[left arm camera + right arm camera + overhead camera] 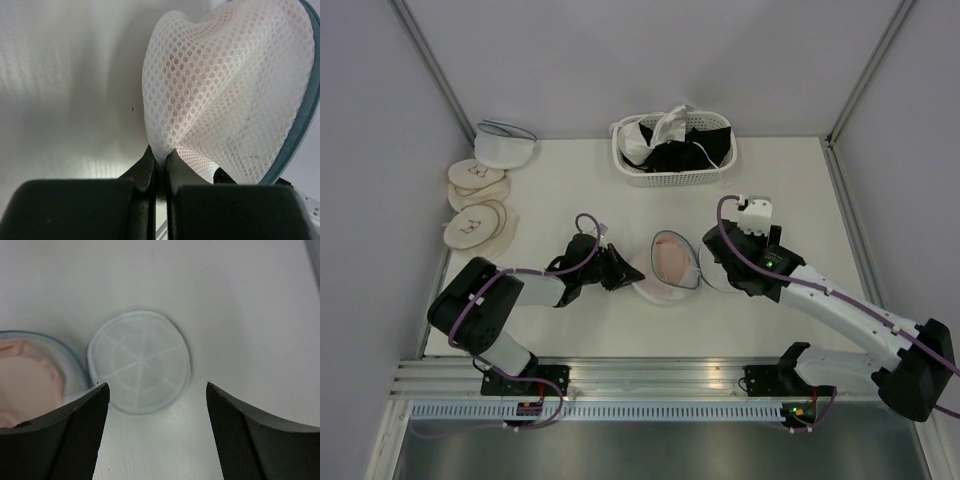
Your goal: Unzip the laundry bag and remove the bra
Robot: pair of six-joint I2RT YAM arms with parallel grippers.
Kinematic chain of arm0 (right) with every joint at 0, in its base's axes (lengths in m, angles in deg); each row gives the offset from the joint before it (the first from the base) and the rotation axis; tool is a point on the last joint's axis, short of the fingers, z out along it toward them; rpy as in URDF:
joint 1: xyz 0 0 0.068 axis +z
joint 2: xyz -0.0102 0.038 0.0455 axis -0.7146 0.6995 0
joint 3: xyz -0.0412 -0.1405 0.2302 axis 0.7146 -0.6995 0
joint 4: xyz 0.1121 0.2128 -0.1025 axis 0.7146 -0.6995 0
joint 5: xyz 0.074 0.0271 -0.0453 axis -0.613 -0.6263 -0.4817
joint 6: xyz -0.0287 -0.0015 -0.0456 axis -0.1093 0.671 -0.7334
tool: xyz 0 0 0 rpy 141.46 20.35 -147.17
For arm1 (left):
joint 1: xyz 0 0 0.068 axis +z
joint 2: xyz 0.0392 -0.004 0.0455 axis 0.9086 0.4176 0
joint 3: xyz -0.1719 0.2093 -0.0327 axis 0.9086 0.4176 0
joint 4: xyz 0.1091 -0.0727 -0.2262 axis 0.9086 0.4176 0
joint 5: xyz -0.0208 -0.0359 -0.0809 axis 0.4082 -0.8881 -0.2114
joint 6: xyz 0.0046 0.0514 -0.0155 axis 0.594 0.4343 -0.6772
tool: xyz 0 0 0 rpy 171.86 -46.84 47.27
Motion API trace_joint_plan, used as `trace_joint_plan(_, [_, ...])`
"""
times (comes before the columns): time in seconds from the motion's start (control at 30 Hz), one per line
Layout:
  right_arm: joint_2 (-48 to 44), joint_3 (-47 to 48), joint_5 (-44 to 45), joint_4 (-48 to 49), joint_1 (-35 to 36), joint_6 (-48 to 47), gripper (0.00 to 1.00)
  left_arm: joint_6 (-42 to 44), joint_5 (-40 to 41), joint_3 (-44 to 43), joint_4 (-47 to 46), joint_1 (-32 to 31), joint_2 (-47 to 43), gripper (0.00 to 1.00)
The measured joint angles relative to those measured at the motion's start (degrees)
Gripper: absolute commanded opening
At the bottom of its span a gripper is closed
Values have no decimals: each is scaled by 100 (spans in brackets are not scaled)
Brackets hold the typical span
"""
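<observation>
A white table (790, 200) carries two robot arms bolted at its near edge, with a round, flattish laundry bag of see-through white mesh (654, 291) lying at the centre between them. A dark grey-blue zipper (306, 112) runs round the bag's rim. From overhead the top stands open, so the unzipping looks done and the removal is what remains.

Inside sits the small pale pink-beige bra (672, 262), bunched into a soft rounded heap with no clear long axis; its straps cannot be made out. Just beside the bag on the right lies a round, flat, translucent white disc with spoke-like ribs (140, 367), close against the bag's rim. Whether it is the bag's second half cannot be told.

The left gripper (160, 159) has its fingers pressed together on a fold of the mesh wall at the bag's left edge, pinning that side. The right gripper (156, 388) hangs with fingers spread wide and nothing between them, above the disc rather than the bra.

The bra lies to the left of those open fingers, across the bag's rim and towards the other arm. The right arm is the free one and sits close to the exposed garment. The pick-up therefore likely calls for a short shift leftward, then a descent into the open bag.
</observation>
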Motion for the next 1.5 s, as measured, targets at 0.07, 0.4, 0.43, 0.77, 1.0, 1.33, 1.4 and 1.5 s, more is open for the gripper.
trace_joint_plan(0.07, [-420, -297, -658, 662, 0, -474, 81, 61, -157, -26, -66, 4, 87, 2])
trace_joint_plan(0.4, [492, -688, -3187, 2896, -22, -1663, 76, 505, -1137, -262, -267, 44, 647, 2])
trace_joint_plan(0.43, [599, -739, -3355, 3023, -44, -1729, 76, 560, -1204, -291, -260, 66, 664, 2])
trace_joint_plan(0.77, [1283, -990, -4096, 3731, -275, -2026, 72, 949, -1567, -498, -50, 258, 811, 2])
trace_joint_plan(1.0, [1733, -1115, -4389, 4188, -350, -2131, 68, 1005, -1757, -579, -57, 291, 1062, 2])
trace_joint_plan(1.33, [2122, -1139, -4489, 4516, -413, -2334, 6, 1012, -1886, -601, -92, 302, 1207, 2])
trace_joint_plan(1.4, [2124, -1139, -4535, 4538, -415, -2319, 0, 1012, -1906, -610, -103, 302, 1239, 2])
trace_joint_plan(1.5, [2103, -1143, -4590, 4546, -417, -2310, 0, 1012, -1919, -612, -114, 310, 1252, 2])
